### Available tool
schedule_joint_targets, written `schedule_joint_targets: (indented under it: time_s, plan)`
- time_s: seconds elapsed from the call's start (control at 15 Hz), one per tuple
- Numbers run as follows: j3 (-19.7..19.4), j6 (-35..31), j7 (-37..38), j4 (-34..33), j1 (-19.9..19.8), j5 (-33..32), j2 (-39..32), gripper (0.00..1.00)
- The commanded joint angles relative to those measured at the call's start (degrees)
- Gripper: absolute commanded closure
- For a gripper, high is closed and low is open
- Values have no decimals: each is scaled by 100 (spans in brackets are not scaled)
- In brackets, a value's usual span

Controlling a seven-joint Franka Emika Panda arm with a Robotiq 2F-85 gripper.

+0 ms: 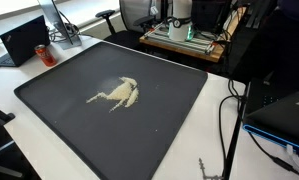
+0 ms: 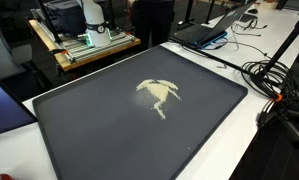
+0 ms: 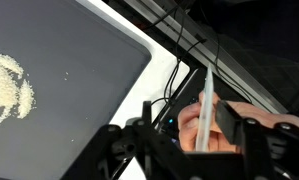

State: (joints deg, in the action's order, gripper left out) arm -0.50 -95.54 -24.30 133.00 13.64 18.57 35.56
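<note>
In the wrist view my gripper (image 3: 187, 112) hangs past the corner of a black mat (image 3: 69, 80), over a white table edge and dark cables. A person's hand (image 3: 194, 132) holds a thin white stick (image 3: 208, 98) upright between my jaws. The stick stands close to the right finger, while the left finger is well apart from it. The jaws stand open around it. A pile of pale yellowish grains (image 3: 9, 85) lies on the mat, also seen in both exterior views (image 1: 116, 94) (image 2: 159, 93). Neither exterior view shows the gripper, only the lower part of the arm.
The black mat (image 1: 69, 115) (image 2: 89, 135) covers most of the white table. A laptop (image 1: 24, 40) sits at one corner, another laptop (image 2: 214, 30) at the far side. Cables (image 2: 274, 75) (image 1: 229, 120) trail beside the mat. A cart with equipment (image 2: 89, 38) stands behind.
</note>
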Motion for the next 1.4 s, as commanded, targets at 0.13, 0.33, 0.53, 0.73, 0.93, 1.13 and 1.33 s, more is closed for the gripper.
schedule_joint_targets:
  time_s: [0.13,0.33,0.53,0.73,0.93,1.13,1.33]
  plan:
    - [-190,251,-335,86,-35,136,181,77]
    - [-315,380,-480,177,-85,107,271,87]
    - [-447,519,-602,234,-151,84,341,85]
    - [-616,621,-768,328,-268,60,444,84]
    - [-769,679,-916,419,-408,16,518,97]
    - [-856,720,-1013,487,-552,-42,603,100]
    - [-917,736,-1058,537,-686,-79,653,99]
